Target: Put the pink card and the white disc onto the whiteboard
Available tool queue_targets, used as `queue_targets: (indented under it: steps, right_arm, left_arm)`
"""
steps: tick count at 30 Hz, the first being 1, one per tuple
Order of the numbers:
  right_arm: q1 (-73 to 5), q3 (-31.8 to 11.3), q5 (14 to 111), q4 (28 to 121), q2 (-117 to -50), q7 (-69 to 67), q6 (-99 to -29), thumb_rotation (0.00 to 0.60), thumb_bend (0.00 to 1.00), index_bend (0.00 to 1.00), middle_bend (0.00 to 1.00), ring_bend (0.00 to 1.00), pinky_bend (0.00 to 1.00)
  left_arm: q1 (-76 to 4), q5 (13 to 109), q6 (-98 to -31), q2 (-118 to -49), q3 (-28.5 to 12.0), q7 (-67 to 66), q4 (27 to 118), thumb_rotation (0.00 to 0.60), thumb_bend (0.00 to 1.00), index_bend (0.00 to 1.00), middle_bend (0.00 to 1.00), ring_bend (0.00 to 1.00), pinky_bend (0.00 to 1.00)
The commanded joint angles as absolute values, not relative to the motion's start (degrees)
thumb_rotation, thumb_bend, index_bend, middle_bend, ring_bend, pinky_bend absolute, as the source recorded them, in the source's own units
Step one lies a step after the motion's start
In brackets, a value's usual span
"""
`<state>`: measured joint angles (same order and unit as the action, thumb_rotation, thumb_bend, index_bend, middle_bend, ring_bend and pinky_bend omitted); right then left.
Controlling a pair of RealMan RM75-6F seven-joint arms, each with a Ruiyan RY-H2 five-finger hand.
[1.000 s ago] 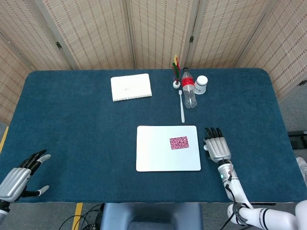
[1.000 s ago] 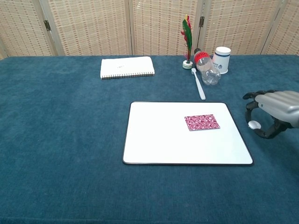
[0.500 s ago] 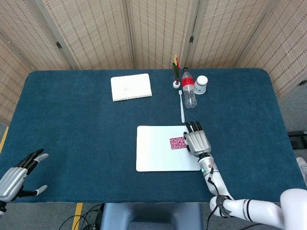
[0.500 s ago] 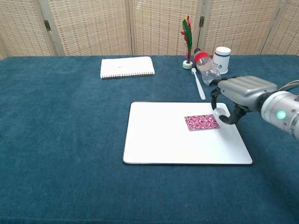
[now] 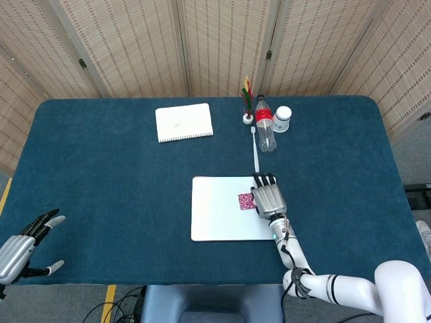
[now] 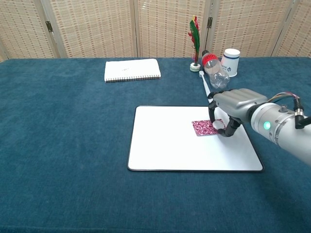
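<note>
The whiteboard [image 5: 215,219] [image 6: 170,145] lies flat at the table's front centre. On its right half lies the pink patterned card [image 5: 244,200] [image 6: 201,127]. My right hand [image 5: 268,196] [image 6: 234,104] hovers over the card's right end, with thumb and fingers curled down towards the board. A small white disc [image 6: 219,126] seems pinched between them, though it is hard to tell from the white board behind it. The hand hides the right end of the card. My left hand [image 5: 23,247] hangs at the front left edge, fingers apart and holding nothing.
At the back stand a spiral notebook [image 5: 184,122], a feathered shuttlecock [image 5: 247,102], a lying red-labelled bottle [image 5: 264,125] and a white cup [image 5: 282,119]. A white stick [image 5: 255,151] lies just behind the board's far right corner.
My right hand has moved left from the cloth beside the board to over the board's right half, ending above the card's right end. The left hand has barely shifted.
</note>
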<state>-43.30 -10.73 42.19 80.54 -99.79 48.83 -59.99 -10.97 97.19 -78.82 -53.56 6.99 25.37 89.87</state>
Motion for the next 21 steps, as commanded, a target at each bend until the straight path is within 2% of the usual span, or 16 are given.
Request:
queue_targets:
  steps: [1,5,9,12,16,21]
  right_arm:
    - [-43.6,-10.8,41.9,80.2,-99.8,48.3,-59.7,0.6,0.17,0.14,0.0,0.0,0.0]
    - [-43.1,-10.6,42.6,82.1,-98.3,46.8,-60.1,0.6,0.16,0.03,0.0,0.0,0.0]
    - [-39.8,-9.4,46.9,90.2,-93.0,42.9,-64.0,0.6,0.14,0.01,0.0,0.0,0.0]
    - [-34.5,-6.1,55.2,98.1,-86.7,37.3,-70.2,0.6,0.13,0.01,0.0,0.0,0.0]
    - [-25.7,1.3,68.4,104.9,-77.7,27.5,-79.1,0.6,0.12,0.01,0.0,0.0,0.0]
    - [-16.8,9.2,81.3,101.8,-71.8,17.8,-88.3,0.6,0.11,0.01,0.0,0.0,0.0]
  left_arm:
    - [-10.9,97.2,-79.0,-53.5,7.0,25.5,89.8,0.6,0.25,0.13,0.05,0.05,0.19]
    - [-10.7,96.8,-79.2,-53.6,6.8,25.4,89.6,0.6,0.25,0.13,0.05,0.05,0.19]
    - [-10.5,96.1,-79.2,-53.8,6.5,24.4,89.5,0.6,0.25,0.13,0.05,0.05,0.19]
    - [-10.5,95.1,-78.7,-54.0,6.3,22.9,89.9,0.6,0.25,0.13,0.05,0.05,0.19]
    - [-10.1,94.1,-78.7,-54.5,5.8,19.3,91.3,0.6,0.25,0.13,0.05,0.05,0.19]
    - [-10.1,92.8,-77.7,-55.9,5.2,13.5,92.9,0.6,0.25,0.12,0.05,0.05,0.19]
